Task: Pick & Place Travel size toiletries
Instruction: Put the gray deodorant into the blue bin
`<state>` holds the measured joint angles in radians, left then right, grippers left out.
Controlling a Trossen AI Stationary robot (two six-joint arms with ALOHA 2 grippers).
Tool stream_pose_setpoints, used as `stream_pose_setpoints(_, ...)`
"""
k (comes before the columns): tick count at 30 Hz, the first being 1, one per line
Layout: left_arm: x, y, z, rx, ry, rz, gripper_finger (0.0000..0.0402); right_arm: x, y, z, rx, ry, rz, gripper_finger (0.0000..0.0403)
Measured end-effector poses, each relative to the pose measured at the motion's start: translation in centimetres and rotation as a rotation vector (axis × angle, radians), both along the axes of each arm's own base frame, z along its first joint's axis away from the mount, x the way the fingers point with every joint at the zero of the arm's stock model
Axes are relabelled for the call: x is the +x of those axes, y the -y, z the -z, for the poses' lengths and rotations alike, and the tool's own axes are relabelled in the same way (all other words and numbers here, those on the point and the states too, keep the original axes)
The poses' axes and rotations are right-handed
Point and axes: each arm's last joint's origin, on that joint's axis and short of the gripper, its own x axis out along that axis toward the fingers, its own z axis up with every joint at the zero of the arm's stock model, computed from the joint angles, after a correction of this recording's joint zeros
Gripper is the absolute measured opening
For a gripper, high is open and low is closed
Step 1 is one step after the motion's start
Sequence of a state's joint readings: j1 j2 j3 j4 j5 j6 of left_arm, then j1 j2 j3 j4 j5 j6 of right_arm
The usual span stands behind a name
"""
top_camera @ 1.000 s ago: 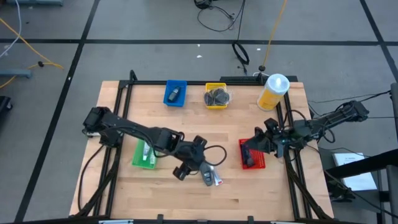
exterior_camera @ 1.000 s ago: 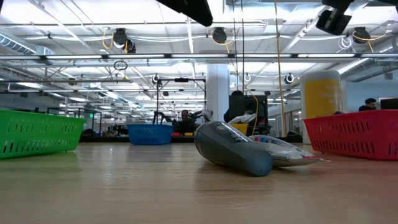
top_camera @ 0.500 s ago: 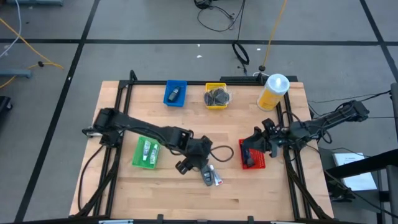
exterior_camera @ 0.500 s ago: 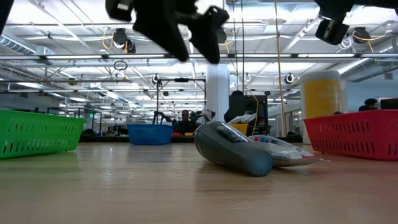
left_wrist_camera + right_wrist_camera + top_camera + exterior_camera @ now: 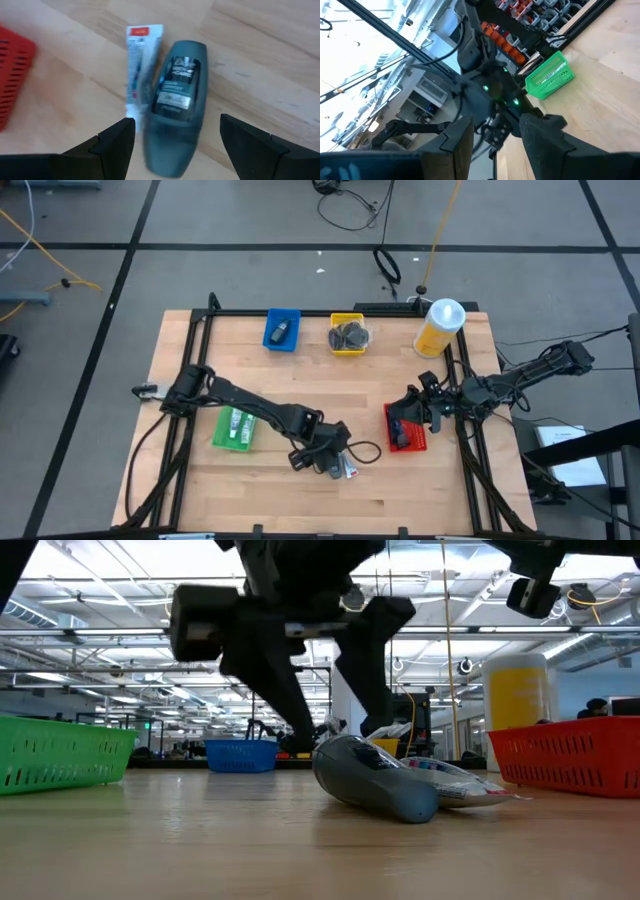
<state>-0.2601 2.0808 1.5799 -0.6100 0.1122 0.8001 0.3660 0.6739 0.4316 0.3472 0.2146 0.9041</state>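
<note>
A dark grey-blue mini bottle (image 5: 176,95) lies on its side on the wooden table, and a white tube (image 5: 139,65) lies right against it. The low view shows the same bottle (image 5: 375,783) and tube (image 5: 460,788). My left gripper (image 5: 176,122) hovers open just over them, slanting down, with one finger on either side of the bottle's near end and touching nothing. From overhead, my left gripper (image 5: 325,454) sits near the middle of the table's front half. My right gripper (image 5: 408,412) hangs open above the red tray (image 5: 405,438), with nothing between its fingers.
A green tray (image 5: 233,427) holding white tubes stands at the left. A blue tray (image 5: 282,330) and a yellow tray (image 5: 347,334) stand at the far edge. A big yellow bottle (image 5: 440,327) stands at the far right. A black frame (image 5: 190,380) borders the table.
My left gripper has come down and moved toward the table's right and near edges, rolling its wrist. Its open fingers now stand over the bottle and tube. The bottle and tube have stayed where they were.
</note>
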Motion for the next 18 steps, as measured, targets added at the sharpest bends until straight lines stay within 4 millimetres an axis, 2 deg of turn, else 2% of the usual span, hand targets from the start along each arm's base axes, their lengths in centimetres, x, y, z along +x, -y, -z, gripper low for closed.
stream_pose_setpoints(9,0.8,0.0,1.9,-0.024,-0.008,0.013,0.0285,0.0,0.0,0.0,0.000,0.000,0.002,0.0150)
stream_pose_setpoints(14,1.2,-0.3,3.9,-0.036,-0.060,-0.012,0.0285,0.0,0.0,0.0,-0.001,-0.003,0.002,0.0150)
stream_pose_setpoints(18,1.3,-0.6,4.3,-0.049,-0.077,-0.055,0.0285,0.1,0.0,0.1,-0.002,-0.007,0.002,0.0150)
